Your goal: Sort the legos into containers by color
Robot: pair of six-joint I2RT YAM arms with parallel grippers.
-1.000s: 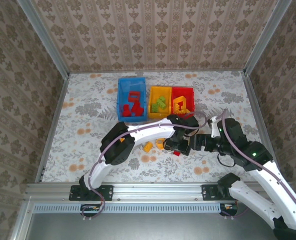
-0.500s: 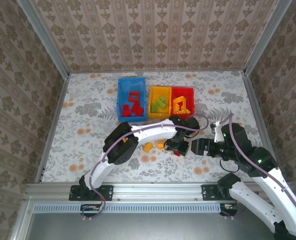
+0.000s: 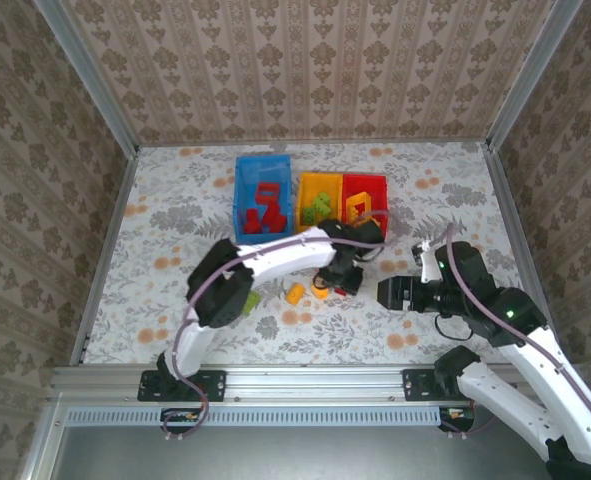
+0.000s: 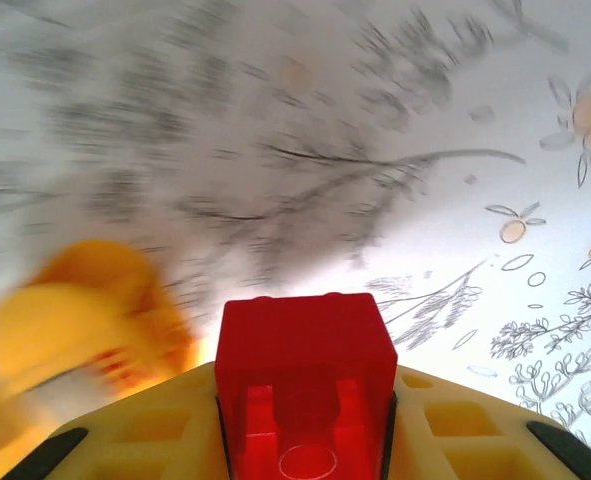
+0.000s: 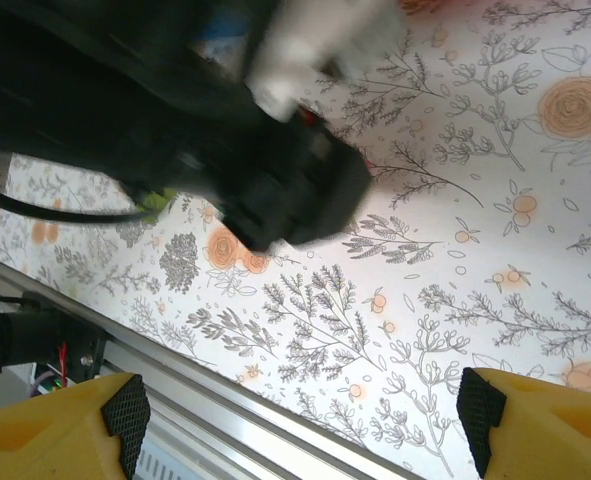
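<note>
Three open rectangular plastic bins stand in a row at 12 o'clock on the table: one larger blue bin [image 3: 263, 160], then toward 3 o'clock a smaller yellow-orange bin [image 3: 320, 178] touching a smaller red bin [image 3: 365, 179]. The table [image 3: 175, 220] is covered in white cloth printed with grey foliage and orange blossoms. It is walled on three sides by beige damask wallpaper [image 3: 305, 70], with an aluminium rail [image 3: 305, 380] along the 6 o'clock edge. The blue bin holds several red studded bricks [image 3: 265, 212], too jumbled to count. The yellow-orange bin holds a few green bricks [image 3: 321, 208], and the red bin holds yellow bricks [image 3: 359, 210], one of them a hollow frame. Several small plastic pieces lie outside the bins near the table's middle. Two orange bricks [image 3: 295, 294] sit side by side, and one green brick [image 3: 247, 299] sits at 9 o'clock of them beside the left arm's elbow. Another is a red square brick [image 4: 305, 350], which the left gripper [image 3: 340, 278] clamps between its yellow fingers [image 4: 155, 430]. That gripper is just at 3 o'clock of the orange pair and at 6 o'clock of the yellow-orange bin. The right gripper [image 3: 387, 293] hangs near the left one on its 3 o'clock side, its fingers [image 5: 55, 435] spread wide with nothing between them.
</note>
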